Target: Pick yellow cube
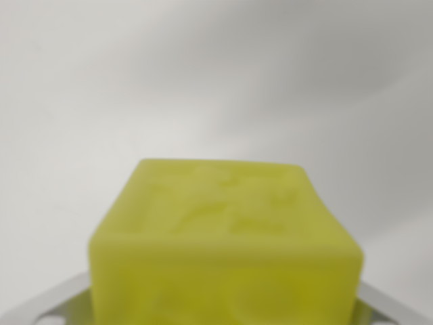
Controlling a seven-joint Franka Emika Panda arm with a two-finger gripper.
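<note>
**Yellow cube close under the wrist camera**

Pale grey-white and featureless, the background fills the whole upper part of the wrist view, with soft shadows drifting across it; whether it is a counter top or a wall I cannot say. Low in the middle of the view sits the matte yellow cube with rounded edges and faint raised markings on its upper face (223,250), very close to the lens and out of focus. At the bottom corners, pale grey metal pieces (47,305) peek out on the wrist view's left and right, just beside the cube's lower edges. They look like parts of the end effector, but its fingertips are hidden, so I cannot tell whether it is wide, narrow, or already holding the cube.

Judging by its look, the cube should be light and stiff, perhaps plastic or dense foam, with a dull finish that ought not to slip much. Its flat, parallel side faces are the natural place to take hold, squarely at mid-height; a hold near a rounded edge might let it twist out.
</note>
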